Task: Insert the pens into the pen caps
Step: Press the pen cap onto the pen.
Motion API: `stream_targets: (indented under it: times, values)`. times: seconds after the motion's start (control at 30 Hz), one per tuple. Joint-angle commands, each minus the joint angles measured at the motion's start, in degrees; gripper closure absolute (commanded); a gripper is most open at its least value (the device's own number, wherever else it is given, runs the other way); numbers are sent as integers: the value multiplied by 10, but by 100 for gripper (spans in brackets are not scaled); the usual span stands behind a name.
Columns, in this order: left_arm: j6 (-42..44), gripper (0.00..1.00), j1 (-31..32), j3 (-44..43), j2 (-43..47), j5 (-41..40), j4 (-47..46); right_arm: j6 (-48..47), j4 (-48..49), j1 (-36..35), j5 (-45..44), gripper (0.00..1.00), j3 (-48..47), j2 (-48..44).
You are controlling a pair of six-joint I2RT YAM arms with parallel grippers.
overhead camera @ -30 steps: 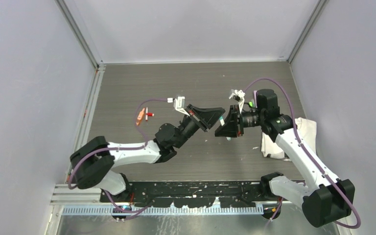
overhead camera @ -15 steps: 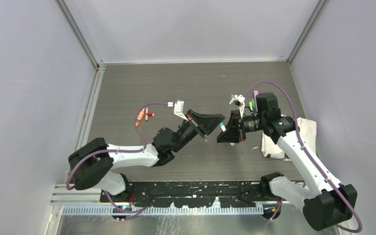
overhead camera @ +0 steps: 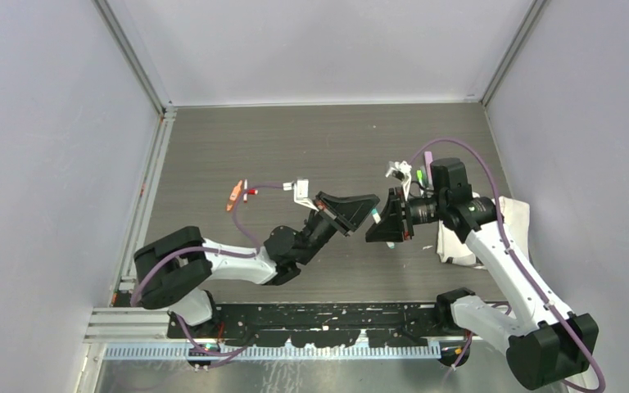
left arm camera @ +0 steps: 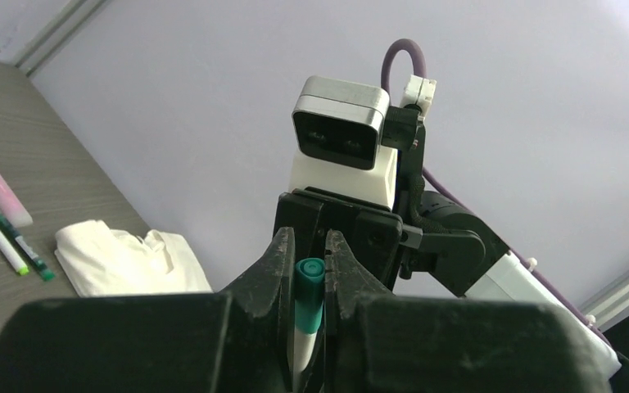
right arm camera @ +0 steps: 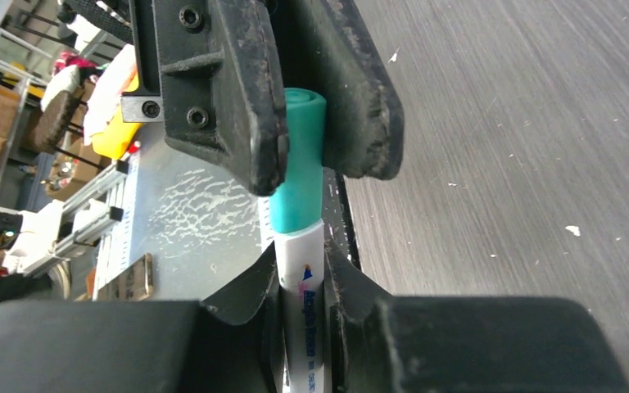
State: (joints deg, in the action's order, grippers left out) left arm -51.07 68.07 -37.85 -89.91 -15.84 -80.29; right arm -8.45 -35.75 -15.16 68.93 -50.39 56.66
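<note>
Pen (right arm camera: 303, 323): white barrel, teal cap (right arm camera: 299, 164), held mid-air at centre of overhead view, above tabletop (overhead camera: 295, 139). Right claw (right arm camera: 303, 274) pinching barrel, left claw (left arm camera: 309, 260) pinching cap. Risk: off-axis push, cap jams crooked, or barrel slips in grip and drops.

Mid-tabletop, the left gripper (overhead camera: 370, 207) and right gripper (overhead camera: 378, 224) meet tip to tip, one pen (right arm camera: 301, 246) gripped in both sets of jaws; a cloth (overhead camera: 514, 214) lies at the right edge under the right arm; loose pens (overhead camera: 420, 174) lie just behind that arm; three marker pieces (overhead camera: 235, 196) lie toward the left edge.
</note>
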Motion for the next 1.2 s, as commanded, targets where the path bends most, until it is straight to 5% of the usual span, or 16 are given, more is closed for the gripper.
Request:
stream_targets:
  times: [0.0, 0.27, 0.33, 0.43, 0.47, 0.57, 0.73, 1.17]
  values:
    - [-51, 100, 86, 50, -9, 271, 113, 55, 238, 29, -63, 99, -31, 14]
    - [-103, 100, 80, 40, -71, 371, 42, 80, 262, 44, -62, 99, -25, 12]
    - [-85, 100, 88, 37, -53, 361, 106, 67, 246, 45, -75, 99, -28, 12]
    - [21, 100, 122, -2, 36, 273, 402, 58, 239, 45, -89, 99, -32, 15]
    - [27, 100, 131, -5, 51, 267, 437, 57, 239, 46, -92, 99, -31, 16]
    - [-29, 99, 131, 26, 18, 300, 272, 54, 237, 46, -98, 99, -32, 16]
    - [-85, 100, 137, -8, -57, 366, 190, 45, 225, 52, -110, 99, -31, 13]
    - [-87, 100, 176, 3, -30, 409, 231, 81, 254, 78, -119, 99, -24, 17]
